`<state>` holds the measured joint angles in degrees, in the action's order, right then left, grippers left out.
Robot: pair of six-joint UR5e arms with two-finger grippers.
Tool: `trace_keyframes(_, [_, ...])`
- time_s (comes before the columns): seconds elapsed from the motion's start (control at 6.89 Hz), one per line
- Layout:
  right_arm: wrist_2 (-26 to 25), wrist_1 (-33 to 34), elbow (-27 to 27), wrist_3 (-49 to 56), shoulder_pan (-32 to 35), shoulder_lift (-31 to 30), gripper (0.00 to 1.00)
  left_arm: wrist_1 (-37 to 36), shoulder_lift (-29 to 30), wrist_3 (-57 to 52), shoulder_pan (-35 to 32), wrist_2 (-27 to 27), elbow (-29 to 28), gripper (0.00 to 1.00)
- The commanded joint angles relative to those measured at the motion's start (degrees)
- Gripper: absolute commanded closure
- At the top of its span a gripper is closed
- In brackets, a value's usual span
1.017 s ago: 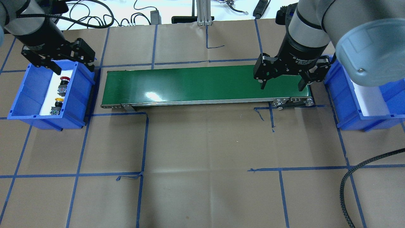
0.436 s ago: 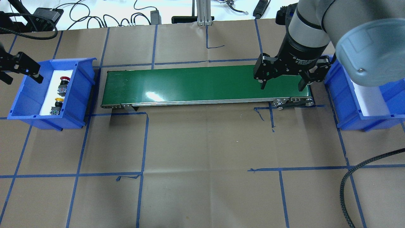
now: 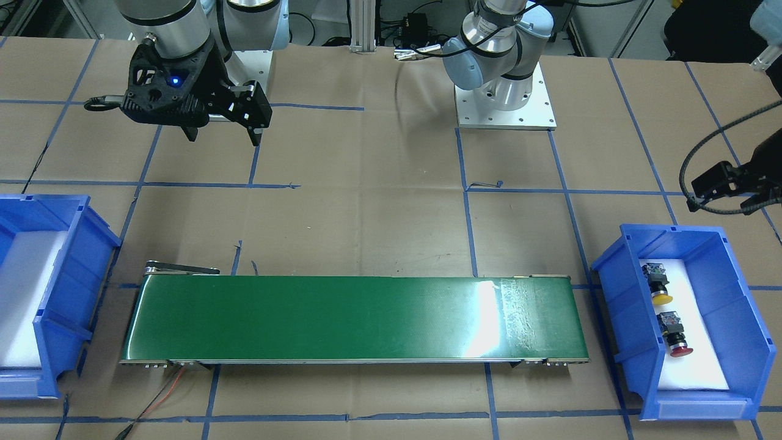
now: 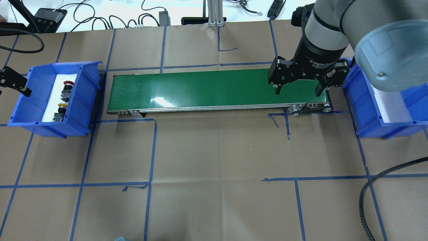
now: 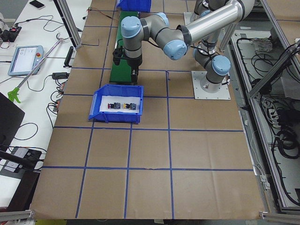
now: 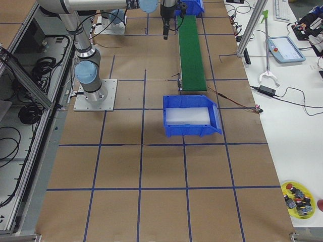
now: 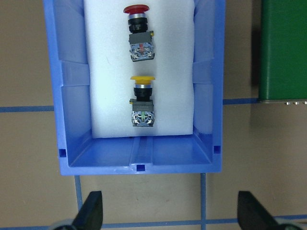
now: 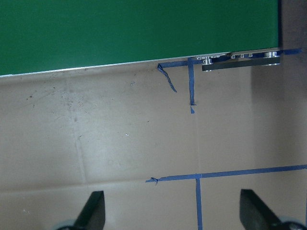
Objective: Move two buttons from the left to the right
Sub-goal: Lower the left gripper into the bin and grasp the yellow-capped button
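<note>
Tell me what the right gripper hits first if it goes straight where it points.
Probably the paper-covered table beside the green belt; the right gripper hangs open above it, depth unclear.

two buttons: one red-capped button (image 7: 139,31), one yellow-capped button (image 7: 142,98), both ahead of the left tool (image 7: 171,213). two blue bins: first bin (image 7: 67,86) just ahead of the left tool, second bin (image 4: 371,129) just beside the right tool (image 4: 298,90). two white foam pads (image 7: 110,72), one per bin. one green conveyor belt (image 4: 207,88), one end ahead of the right tool. two tools, one counter (image 4: 217,167).
</note>
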<state>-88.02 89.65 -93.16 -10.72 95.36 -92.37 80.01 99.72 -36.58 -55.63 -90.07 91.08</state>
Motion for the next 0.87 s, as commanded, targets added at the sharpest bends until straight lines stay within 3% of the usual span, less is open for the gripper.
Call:
trace_keyframes(0.0, [0.0, 0.0, -0.2, 0.0, 0.0, 0.0, 0.0, -7.1, 5.2, -0.2, 0.2, 0.6, 1.3, 0.0])
trace_keyframes(0.73, [0.0, 0.0, -0.3, -0.2, 0.0, 0.0, 0.0, -27.2, 12.1, -0.1, 0.1, 0.8, 11.2, 0.0])
